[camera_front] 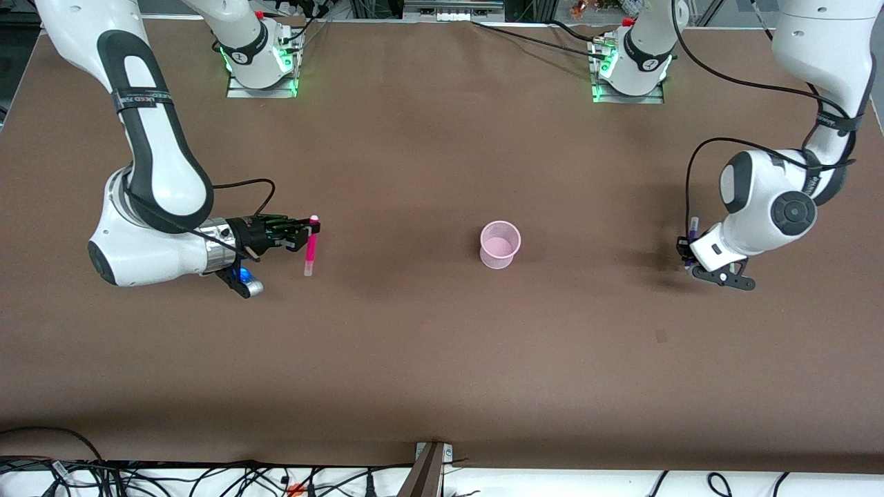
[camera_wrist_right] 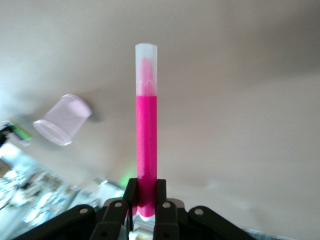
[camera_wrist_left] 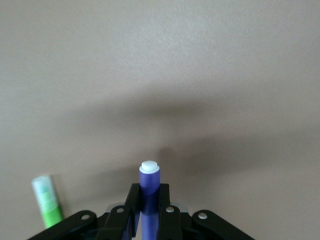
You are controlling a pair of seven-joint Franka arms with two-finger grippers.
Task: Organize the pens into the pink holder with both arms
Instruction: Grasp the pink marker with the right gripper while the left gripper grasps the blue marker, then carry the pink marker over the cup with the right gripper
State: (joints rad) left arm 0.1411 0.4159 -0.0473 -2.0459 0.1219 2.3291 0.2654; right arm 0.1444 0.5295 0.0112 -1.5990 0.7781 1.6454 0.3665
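Observation:
The pink holder [camera_front: 500, 243] stands upright mid-table and is empty; it also shows in the right wrist view [camera_wrist_right: 62, 119]. My right gripper [camera_front: 306, 237] is shut on the magenta pen [camera_front: 311, 246], held upright above the table toward the right arm's end; the right wrist view shows the pen [camera_wrist_right: 146, 135] clamped in that gripper [camera_wrist_right: 146, 197]. My left gripper [camera_front: 686, 250] is shut on the dark purple pen [camera_front: 691, 231] toward the left arm's end; the left wrist view shows that pen [camera_wrist_left: 149, 187] in the gripper [camera_wrist_left: 149, 205]. The green pen [camera_wrist_left: 47, 202] lies on the table beside it. The yellow pen is out of view.
The brown table [camera_front: 442, 359] spreads wide around the holder. The arm bases [camera_front: 262, 62] stand along the edge farthest from the front camera. Cables [camera_front: 207, 476] hang past the table's near edge.

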